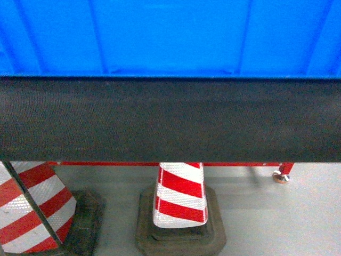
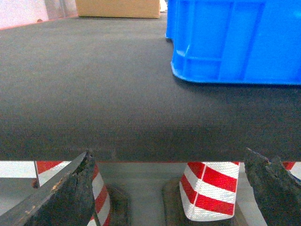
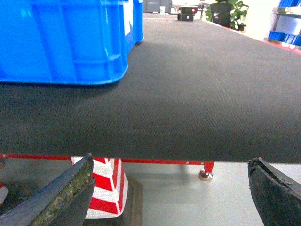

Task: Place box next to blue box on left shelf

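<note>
Blue crate (image 1: 170, 37) sits on the dark counter (image 1: 170, 120), untouched. Left fingers (image 2: 51, 197) and right fingers (image 3: 56, 197) are spread apart, empty, at the counter's edge. Looks like pre-grasp; next both arms need to reach in.

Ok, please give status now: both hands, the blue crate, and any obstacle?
Left hand open, empty. Right hand open, empty. Blue crate resting on black surface, ungripped. Striped cones on floor below.
</note>
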